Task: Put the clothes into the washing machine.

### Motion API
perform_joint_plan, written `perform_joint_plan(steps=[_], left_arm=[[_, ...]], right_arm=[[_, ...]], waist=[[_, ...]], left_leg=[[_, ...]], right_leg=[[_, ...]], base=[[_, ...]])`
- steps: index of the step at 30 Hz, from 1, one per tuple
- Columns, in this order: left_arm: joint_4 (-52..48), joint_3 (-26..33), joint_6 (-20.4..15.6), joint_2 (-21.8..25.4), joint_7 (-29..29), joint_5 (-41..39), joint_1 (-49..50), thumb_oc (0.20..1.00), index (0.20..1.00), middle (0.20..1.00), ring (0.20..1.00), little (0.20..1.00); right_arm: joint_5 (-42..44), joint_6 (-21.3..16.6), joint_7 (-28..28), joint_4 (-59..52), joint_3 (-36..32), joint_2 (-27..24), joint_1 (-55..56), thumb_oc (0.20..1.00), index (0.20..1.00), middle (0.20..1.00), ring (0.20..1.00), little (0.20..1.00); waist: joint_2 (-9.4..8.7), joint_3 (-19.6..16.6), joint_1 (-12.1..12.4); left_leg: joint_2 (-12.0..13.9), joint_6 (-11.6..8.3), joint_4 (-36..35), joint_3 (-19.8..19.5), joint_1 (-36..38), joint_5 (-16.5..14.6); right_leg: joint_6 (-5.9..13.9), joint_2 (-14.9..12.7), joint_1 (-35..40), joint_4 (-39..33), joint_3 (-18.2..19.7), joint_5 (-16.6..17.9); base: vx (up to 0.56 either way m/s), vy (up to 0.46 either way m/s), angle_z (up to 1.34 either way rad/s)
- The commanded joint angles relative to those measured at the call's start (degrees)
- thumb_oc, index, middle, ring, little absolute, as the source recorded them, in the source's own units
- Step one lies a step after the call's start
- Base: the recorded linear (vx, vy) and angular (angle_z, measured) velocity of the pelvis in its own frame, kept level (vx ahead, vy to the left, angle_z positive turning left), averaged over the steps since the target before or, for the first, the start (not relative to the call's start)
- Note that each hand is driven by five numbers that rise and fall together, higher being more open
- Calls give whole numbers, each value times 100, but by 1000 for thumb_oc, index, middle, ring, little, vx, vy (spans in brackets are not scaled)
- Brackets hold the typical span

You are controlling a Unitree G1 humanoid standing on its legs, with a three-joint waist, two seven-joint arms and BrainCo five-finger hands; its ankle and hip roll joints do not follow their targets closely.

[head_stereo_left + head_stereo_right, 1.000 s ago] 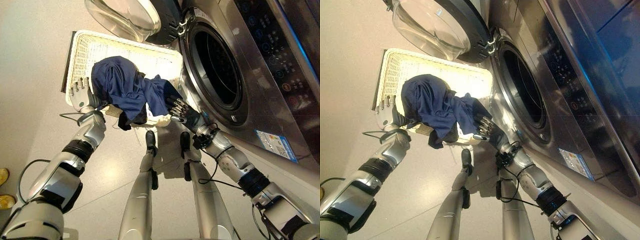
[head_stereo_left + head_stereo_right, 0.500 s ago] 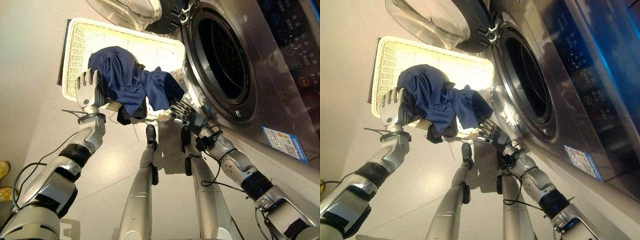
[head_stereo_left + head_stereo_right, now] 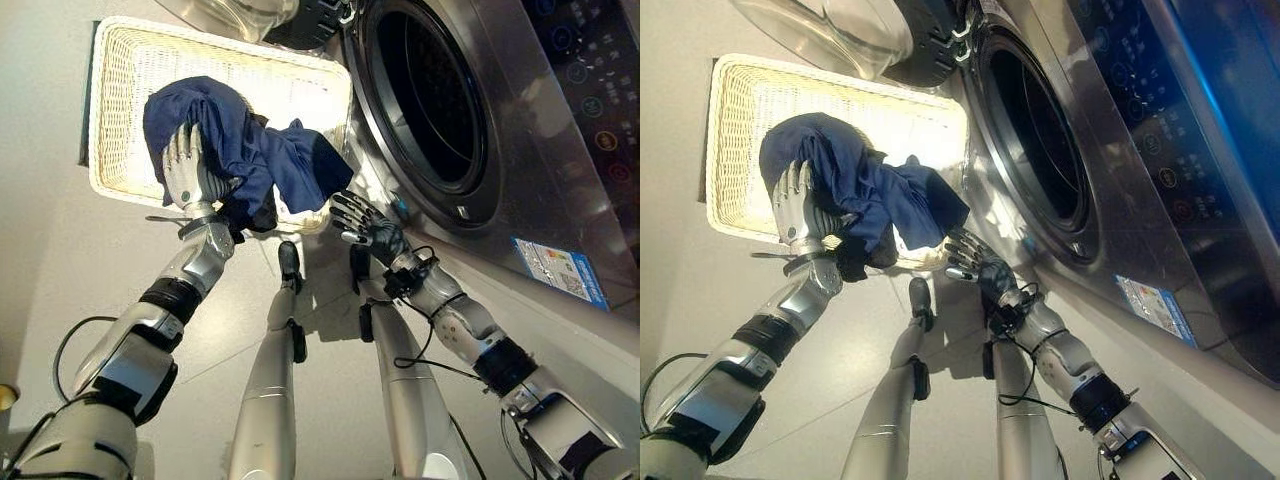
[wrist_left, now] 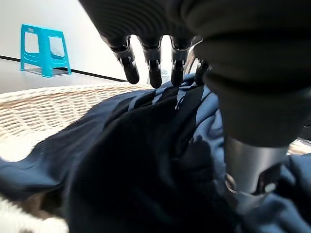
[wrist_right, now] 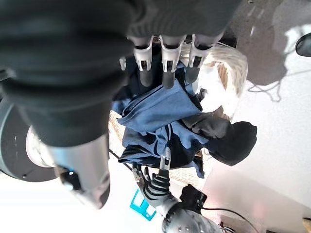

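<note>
While a blue-and-white label [image 3: 555, 272] sits at the lower right of the washing machine [image 3: 520, 150] front, its print is too small to read, as are the lit symbols on the dark control panel [image 3: 590, 90] at the upper right. Dark blue clothes [image 3: 240, 150] hang in a bundle over the near rim of the cream wicker basket [image 3: 115, 110] at the upper left, just beside the open drum mouth [image 3: 425, 95]. Against the bundle's left side, the left hand [image 3: 183, 175] lies flat with straight fingers. Just below the bundle's right end, the right hand [image 3: 362, 228] is spread and apart from the cloth. At the top edge, the glass door [image 3: 830, 25] stands open above the basket. A turquoise stool [image 4: 43, 50] stands on the floor beyond the basket in the left wrist view.
</note>
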Motion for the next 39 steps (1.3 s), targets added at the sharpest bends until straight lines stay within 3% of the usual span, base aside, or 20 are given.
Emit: perform_joint_plan(steps=[1, 7, 8, 9, 10, 11, 17, 22, 24, 27, 30, 35, 39], left_arm=[[363, 51, 416, 137, -279, 413, -355, 1000, 1000, 1000, 1000, 1000], [721, -238, 435, 235, -576, 211, -749, 1000, 1000, 1000, 1000, 1000], [788, -291, 414, 234, -644, 235, -842, 862, 862, 862, 862, 862], [818, -319, 385, 241, -692, 226, -893, 583, 583, 583, 583, 583], [886, -381, 338, 251, -764, 132, -997, 363, 363, 363, 363, 363], [957, -442, 324, 256, -872, 66, -1113, 200, 200, 200, 200, 200], [1275, -755, 455, 244, -1270, 252, -1468, 200, 200, 200, 200, 200], [1321, -787, 57, 302, -752, 240, -1520, 200, 200, 200, 200, 200], [995, -353, -1131, 460, 475, -301, -1369, 200, 200, 200, 200, 200], [748, -53, -1467, 502, 791, -394, -1224, 200, 200, 200, 200, 200], [-229, 878, -2403, 521, 1559, -276, -412, 200, 200, 200, 200, 200], [-2075, 2148, -2978, 265, 1941, 310, 970, 200, 200, 200, 200, 200], [-3125, 2658, -3319, 67, 1960, 510, 1616, 200, 200, 200, 200, 200]], right_arm=[[178, -165, -19, -376, 65, 138, -50, 1000, 1000, 1000, 1000, 1000], [273, -144, -81, -357, 138, 51, -212, 1000, 1000, 1000, 1000, 1000], [277, -142, -94, -355, 154, 39, -242, 1000, 1000, 1000, 1000, 1000], [281, -143, -93, -350, 157, 30, -255, 1000, 1000, 1000, 1000, 1000], [306, -153, -98, -336, 176, -2, -293, 1000, 1000, 1000, 1000, 1000], [341, -156, -88, -314, 188, -39, -333, 1000, 1000, 1000, 1000, 1000], [347, -205, 52, -231, 246, -41, -380, 1000, 1000, 1000, 1000, 1000], [335, -241, 102, -247, 303, -41, -383, 1000, 1000, 1000, 1000, 1000], [296, -301, 107, -375, 274, -51, -231, 1000, 1000, 1000, 1000, 1000], [205, -299, 111, -429, 211, -8, -125, 1000, 1000, 1000, 1000, 1000], [-148, -262, 93, -671, -5, 160, 237, 1000, 1000, 1000, 1000, 1000], [-666, -113, -58, -1117, -259, 406, 739, 1000, 1000, 1000, 1000, 1000], [-856, -92, -53, -1240, -384, 475, 942, 1000, 1000, 1000, 1000, 1000]], waist=[[-229, -54, -28], [-288, -54, -154], [-302, -54, -185], [-310, -54, -198], [-322, -54, -233], [-338, -54, -271], [-391, -54, -418], [-396, -54, -432], [-330, -54, -359], [-291, -54, -309], [-140, -54, -103], [31, -54, 186], [119, -54, 338]], left_leg=[[-348, 55, 1042, 394, -234, -632], [-343, 66, 1351, 488, -455, -781], [-344, 74, 1430, 501, -518, -819], [-343, 78, 1474, 508, -556, -839], [-337, 79, 1562, 524, -636, -876], [-334, 87, 1638, 546, -697, -916], [-324, 124, 1882, 643, -874, -1068], [-322, 132, 1820, 686, -809, -1052], [-326, 121, 1652, 682, -624, -1015], [-335, 115, 1564, 660, -540, -995], [-414, 115, 1300, 511, -287, -942], [-510, 134, 1011, 272, 23, -887], [-535, 149, 801, 150, 246, -837]], right_leg=[[503, 40, 219, -1387, -85, 1105], [522, 37, -18, -1346, 37, 1163], [521, 44, -83, -1324, 64, 1170], [520, 51, -118, -1308, 80, 1171], [519, 53, -195, -1290, 111, 1183], [522, 58, -255, -1273, 137, 1195], [536, 83, -450, -1187, 283, 1229], [548, 100, -412, -1189, 310, 1233], [552, 72, -270, -1213, 283, 1199], [550, 60, -209, -1214, 251, 1173], [532, 25, 9, -1256, 126, 1086], [491, -15, 344, -1321, -55, 968], [461, -43, 562, -1368, -146, 901]], base=[[30, 50, -7], [29, 57, -4], [28, 74, -13], [26, 63, -16], [24, 76, -13], [25, 84, -7], [14, 72, -11], [-10, 20, -5], [-38, -26, -5], [-17, -28, 0], [-66, -103, 0], [-53, -89, 12], [-60, -70, 17]])
